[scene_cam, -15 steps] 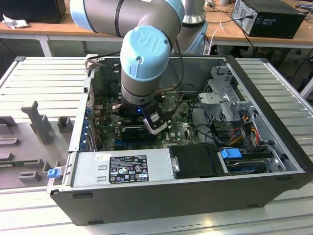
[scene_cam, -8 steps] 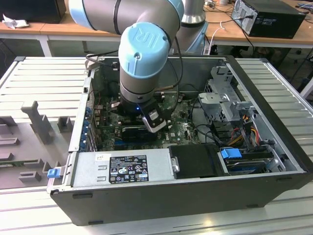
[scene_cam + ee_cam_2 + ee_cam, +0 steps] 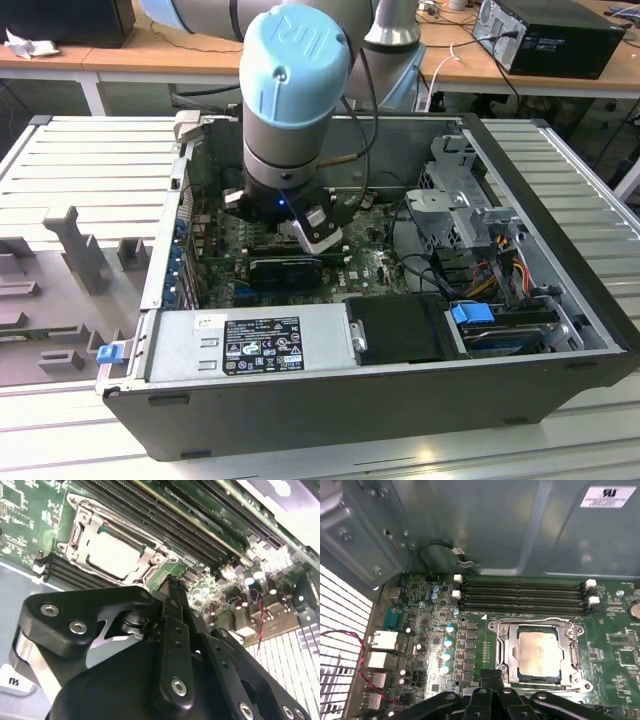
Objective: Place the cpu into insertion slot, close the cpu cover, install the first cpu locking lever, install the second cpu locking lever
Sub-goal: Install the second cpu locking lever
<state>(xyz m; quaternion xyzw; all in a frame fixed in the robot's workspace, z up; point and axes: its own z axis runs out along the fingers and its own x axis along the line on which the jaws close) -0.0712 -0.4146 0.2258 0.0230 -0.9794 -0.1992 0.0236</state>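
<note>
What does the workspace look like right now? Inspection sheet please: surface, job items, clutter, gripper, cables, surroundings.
Surface: ribbed grey table carrying an open PC case.
Job's things: cpu seated in the insertion slot; cpu cover lies closed around it. Locking levers: the one on the memory-slot side is down, whether latched cannot be told; state of the other cannot be told.
Clutter: grey fixture blocks on the exterior view's left.
Grippers: gripper fingers together, holding nothing, just beside the socket.
Cables: red wire near the rear ports; coloured bundle by the drive cage.
Surroundings: wooden bench behind, with a second computer.
</note>
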